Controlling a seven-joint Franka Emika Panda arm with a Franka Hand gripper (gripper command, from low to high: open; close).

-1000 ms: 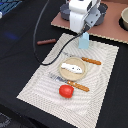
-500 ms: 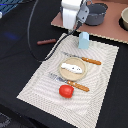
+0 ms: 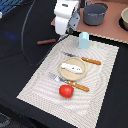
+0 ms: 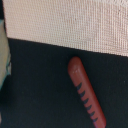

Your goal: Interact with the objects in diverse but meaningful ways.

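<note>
Step in hand: approach phase, as judged. The arm (image 3: 66, 15) stood at the upper centre of the exterior view, over the dark desk (image 3: 20, 55) just off the upper edge of the striped placemat (image 3: 45, 82).
Likely target: the sausage stick (image 3: 46, 41), lying flat on the desk at the upper left of the exterior view, beside the placemat and apart from it. In the wrist view the sausage stick (image 4: 86, 94) ran from the centre toward the lower right, its dark score marks visible.
Claw state: open. A finger showed at the left edge of the wrist view; the fingers were blurred in the exterior view.
Contact: none evident; the stick lay free.
Other task items: tomato (image 3: 66, 91) on the placemat, lower centre; white oblong piece (image 3: 73, 67) on the round wooden plate (image 3: 63, 73); small carton (image 3: 84, 40) upright at the placemat's upper edge.
Not for handling: grey pot (image 3: 95, 13), upper right; fork (image 3: 72, 84) and knife (image 3: 85, 59) flanking the plate.
Next move, as judged: centre the claw over the stick's middle, align the jaws across its short axis, then descend.
</note>
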